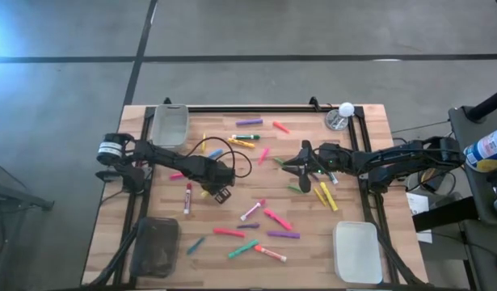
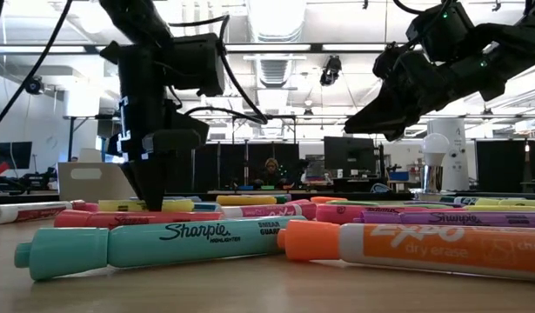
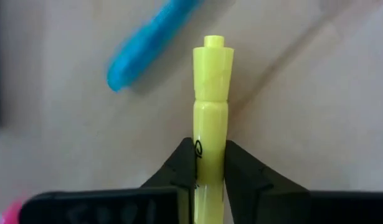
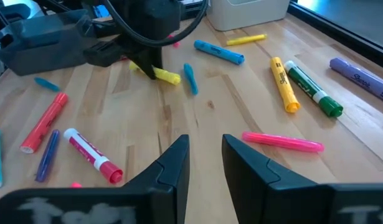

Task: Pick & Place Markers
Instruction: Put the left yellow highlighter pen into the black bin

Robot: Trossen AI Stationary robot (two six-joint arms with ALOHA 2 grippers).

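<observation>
Currently left pincer (image 3: 210,163) is closed on a yellow marker (image 3: 211,106), fingers (image 3: 179,168) pressed on both sides of its barrel, cap end sticking out ahead. In the high view that pincer (image 1: 206,168) sits just left of tabletop (image 1: 313,250) centre, low over the wood; the low view shows its tip down among the markers. A blue marker (image 3: 147,40) lies just beside the yellow one, at about 11 o'clock from the pincer in the wrist view.

Right pincer (image 4: 205,163) is narrow, a small gap between the fingers, holding nothing. It hangs above the tabletop at roughly 3 o'clock from centre (image 1: 301,166), clear of the surface in the low view.

Other markers are scattered over the tabletop: a purple one (image 1: 249,122) at 12 o'clock, yellow ones (image 1: 327,196) by the right pincer, pink, green and purple ones toward 6 o'clock. Closest to the low camera: a teal one (image 2: 145,245) touching an orange one (image 2: 415,248).

Bins: clear one (image 1: 169,125) at 10 o'clock, dark one (image 1: 155,246) at 8 o'clock, white one (image 1: 357,252) at 4 o'clock.
</observation>
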